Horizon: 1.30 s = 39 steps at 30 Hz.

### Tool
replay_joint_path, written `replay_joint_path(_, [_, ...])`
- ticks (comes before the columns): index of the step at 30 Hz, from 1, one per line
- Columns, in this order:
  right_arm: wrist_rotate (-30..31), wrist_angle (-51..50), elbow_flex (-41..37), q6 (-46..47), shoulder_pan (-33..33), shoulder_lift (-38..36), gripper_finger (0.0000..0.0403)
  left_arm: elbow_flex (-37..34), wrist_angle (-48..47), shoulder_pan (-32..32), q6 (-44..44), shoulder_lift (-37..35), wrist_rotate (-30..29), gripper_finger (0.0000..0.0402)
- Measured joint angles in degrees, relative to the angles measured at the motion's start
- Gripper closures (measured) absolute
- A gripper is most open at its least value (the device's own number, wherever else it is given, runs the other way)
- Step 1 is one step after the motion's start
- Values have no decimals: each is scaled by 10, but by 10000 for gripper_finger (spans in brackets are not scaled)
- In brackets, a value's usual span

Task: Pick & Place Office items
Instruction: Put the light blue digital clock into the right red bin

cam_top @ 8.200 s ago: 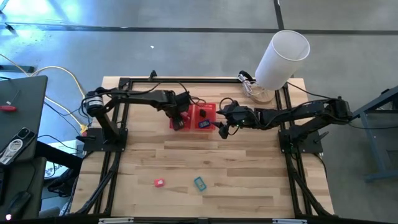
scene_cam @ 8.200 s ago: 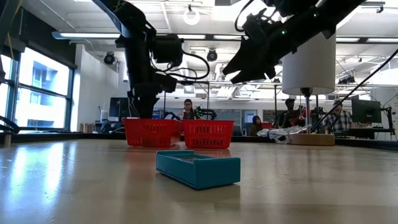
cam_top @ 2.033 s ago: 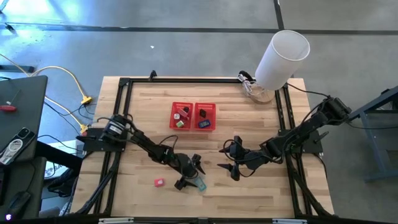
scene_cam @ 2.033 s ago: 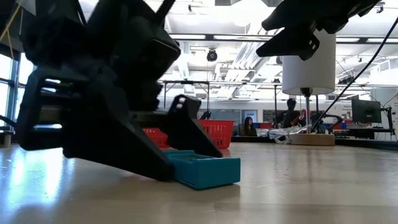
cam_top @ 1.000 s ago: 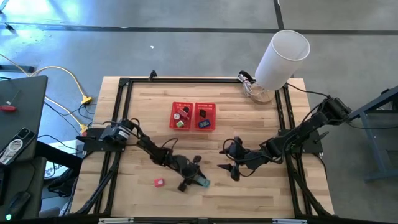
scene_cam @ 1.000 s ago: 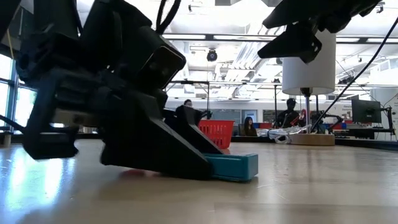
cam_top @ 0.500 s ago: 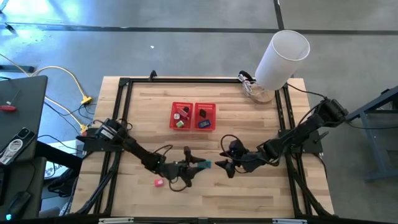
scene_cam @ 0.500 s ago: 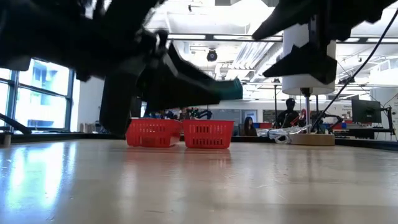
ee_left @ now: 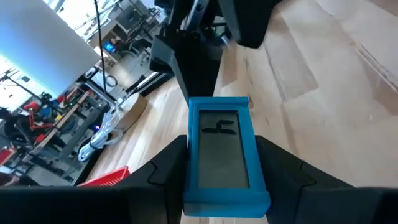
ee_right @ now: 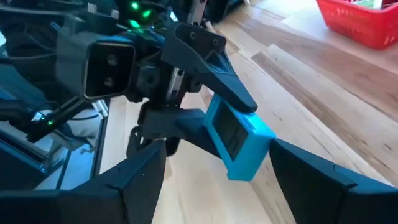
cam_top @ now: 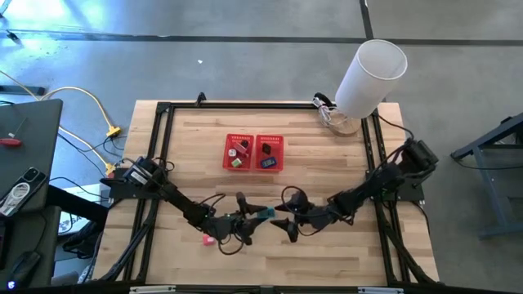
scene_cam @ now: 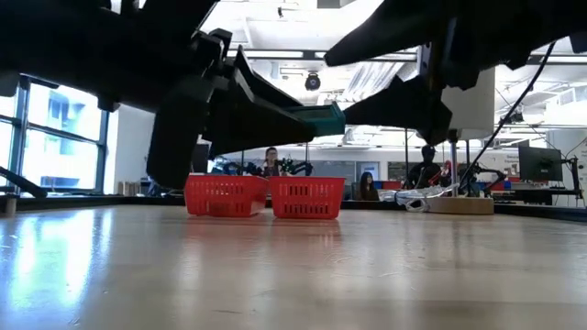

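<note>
Here the left gripper [cam_top: 260,216] pinched the teal office item [cam_top: 264,213] by its long sides and held it lifted off the wooden table [cam_top: 327,171], near of the red mesh basket [cam_top: 254,153]. The right gripper [cam_top: 282,220], fingers spread wide, hung just right of it, facing the teal piece without touching it.

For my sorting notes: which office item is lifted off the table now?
The teal item, gripped in the left pincer; the red-pink one lies on the table.
</note>
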Motion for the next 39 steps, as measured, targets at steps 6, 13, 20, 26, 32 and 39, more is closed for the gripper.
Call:
replay_joint_path(6, [-4,-4,0,42,-18,10,127,2,23,1,1,-1,-2,260])
replay_joint_path(13, [-7,20,0,16,-26,10,127,5,34,1,15,-1,-2,260])
replay_joint_path(20, [-22,21,0,5,-26,10,155,5,35,1,15,-1,4,260])
replay_joint_path(26, [-32,20,0,-20,-26,10,245,5,34,1,15,-1,4,252])
replay_joint_path(32, [-34,18,0,-29,-27,9,352,4,32,0,1,-1,2,237])
replay_joint_path(39, [-33,17,0,-49,-26,9,356,4,33,1,-3,-1,4,234])
